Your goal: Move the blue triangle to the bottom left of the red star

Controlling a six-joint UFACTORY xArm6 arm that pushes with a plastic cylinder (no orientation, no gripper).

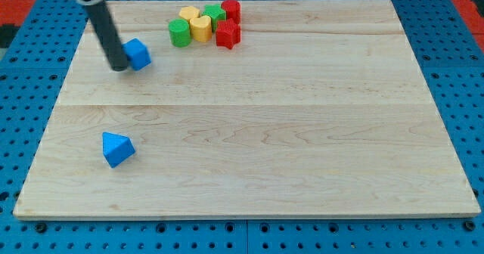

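Your pale wooden surface (249,140) lies on a blue board full of little holes (15,95). The small blue triangle block (117,148) sits low at the view's left, all by itself. One corner of it points up toward the view's top, and its widest side runs slanted along the bottom, from the view's left up to the view's right. I think it lies flat, but it is small here and hard to be sure.

Your dark rod comes down from the view's top left. Your tip (119,67) rests on the surface, touching or just beside the left side of a small blue cube block (138,54). The tip is well apart from the blue triangle, which is lower in the view. This arm has no hand, so nothing is being held; the tip only pushes.

The red star block (228,34) is near the view's top, in a tight bunch with other blocks. A yellow block (201,27) is just to its left, then a green block (179,32). Behind them are a yellow block (188,13), a green star block (214,13) and a red block (231,10).
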